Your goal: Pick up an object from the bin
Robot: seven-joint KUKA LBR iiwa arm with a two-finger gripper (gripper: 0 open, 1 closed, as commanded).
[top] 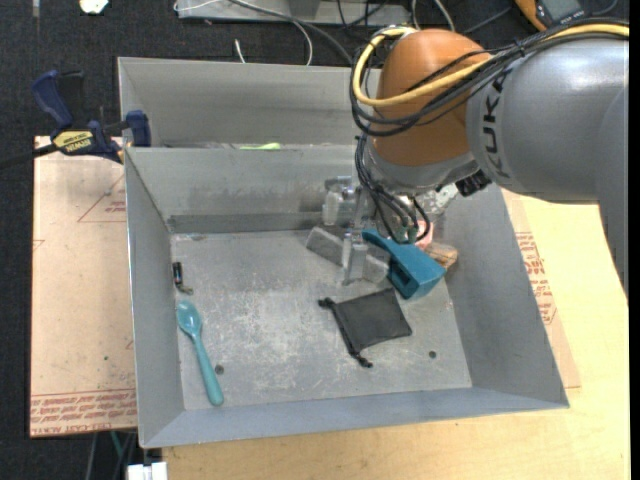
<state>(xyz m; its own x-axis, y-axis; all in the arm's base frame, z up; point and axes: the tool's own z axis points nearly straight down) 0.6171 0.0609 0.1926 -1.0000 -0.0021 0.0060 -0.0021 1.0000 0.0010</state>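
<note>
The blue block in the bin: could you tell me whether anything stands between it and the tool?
Nothing visible does: the tool sits right beside the blue block, and the black cloth lies nearer the camera, clear of the gap.

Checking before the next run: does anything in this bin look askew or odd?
Nothing looks spilled or broken. The blue plastic block sits tilted, by a tan object and the end effector; the light blue plastic spoon and dark grey square cloth lie flat.
</note>
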